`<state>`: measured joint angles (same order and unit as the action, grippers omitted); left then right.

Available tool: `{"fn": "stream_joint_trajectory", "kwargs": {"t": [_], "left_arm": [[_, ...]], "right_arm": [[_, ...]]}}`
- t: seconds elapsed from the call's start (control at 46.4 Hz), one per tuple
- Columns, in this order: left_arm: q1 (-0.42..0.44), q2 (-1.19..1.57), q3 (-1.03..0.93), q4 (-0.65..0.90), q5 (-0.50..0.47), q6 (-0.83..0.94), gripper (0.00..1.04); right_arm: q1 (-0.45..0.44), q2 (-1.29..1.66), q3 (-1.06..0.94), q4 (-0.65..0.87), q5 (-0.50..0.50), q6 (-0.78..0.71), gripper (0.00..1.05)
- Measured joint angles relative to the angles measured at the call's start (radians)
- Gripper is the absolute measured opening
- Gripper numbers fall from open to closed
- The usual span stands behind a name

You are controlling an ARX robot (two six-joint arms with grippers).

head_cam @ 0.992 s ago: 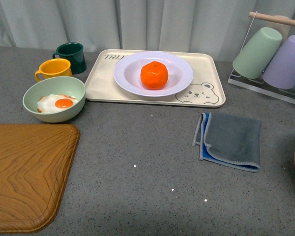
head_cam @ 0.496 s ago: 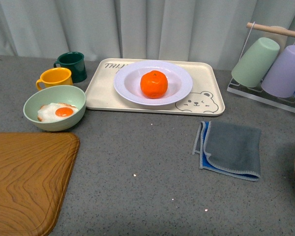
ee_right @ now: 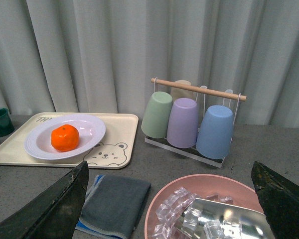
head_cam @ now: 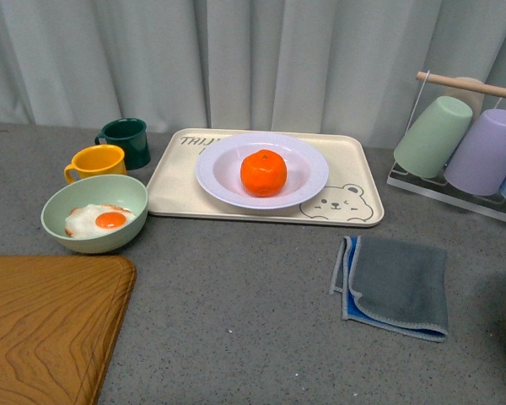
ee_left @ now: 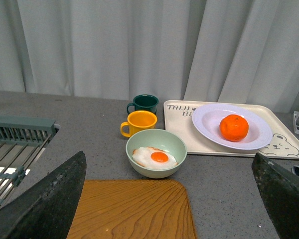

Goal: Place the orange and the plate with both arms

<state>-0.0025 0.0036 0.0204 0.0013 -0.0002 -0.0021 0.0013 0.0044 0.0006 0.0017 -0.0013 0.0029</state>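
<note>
The orange (head_cam: 263, 172) rests in the middle of the white plate (head_cam: 223, 159), which stands on a cream bear tray (head_cam: 352, 175) at the back of the counter. Both also show in the left wrist view, orange (ee_left: 233, 127) on plate (ee_left: 206, 119), and in the right wrist view, orange (ee_right: 65, 138) on plate (ee_right: 92, 128). Neither arm appears in the front view. My left gripper (ee_left: 169, 199) is open above the wooden board, well short of the plate. My right gripper (ee_right: 169, 199) is open over the pink ice bowl, far from the plate.
A pale green bowl with a fried egg (head_cam: 94, 224), a yellow mug (head_cam: 98, 161) and a dark green mug (head_cam: 126, 139) stand left of the tray. A wooden board (head_cam: 42, 329) lies front left, a grey-blue cloth (head_cam: 396, 284) front right. A cup rack (head_cam: 468, 148) and pink ice bowl (ee_right: 164, 196) sit right.
The front view has tilted upward, so everything sits a little lower in the picture and more curtain shows. No object has moved relative to the others.
</note>
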Motion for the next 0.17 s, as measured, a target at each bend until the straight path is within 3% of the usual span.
{"fn": "stream_joint_trajectory", "kwargs": {"t": [0.173], "left_arm": [[0.0, 0.0, 0.0, 0.0, 0.0, 0.0, 0.98]], "right_arm": [[0.0, 0.0, 0.0, 0.0, 0.0, 0.0, 0.95]]}}
